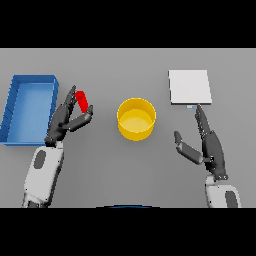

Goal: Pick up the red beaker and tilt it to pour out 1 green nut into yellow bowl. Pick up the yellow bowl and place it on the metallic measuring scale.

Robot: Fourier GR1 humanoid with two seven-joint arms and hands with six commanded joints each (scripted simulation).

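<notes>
Beaker (83,101) — between left hand (65,121) fingers.

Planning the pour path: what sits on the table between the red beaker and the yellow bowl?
Nothing: in the head view, only bare grey table separates the red beaker, at the left hand, from the yellow bowl.

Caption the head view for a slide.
Left hand at the red beaker; yellow bowl in the middle, scale beyond the open right hand.
</notes>
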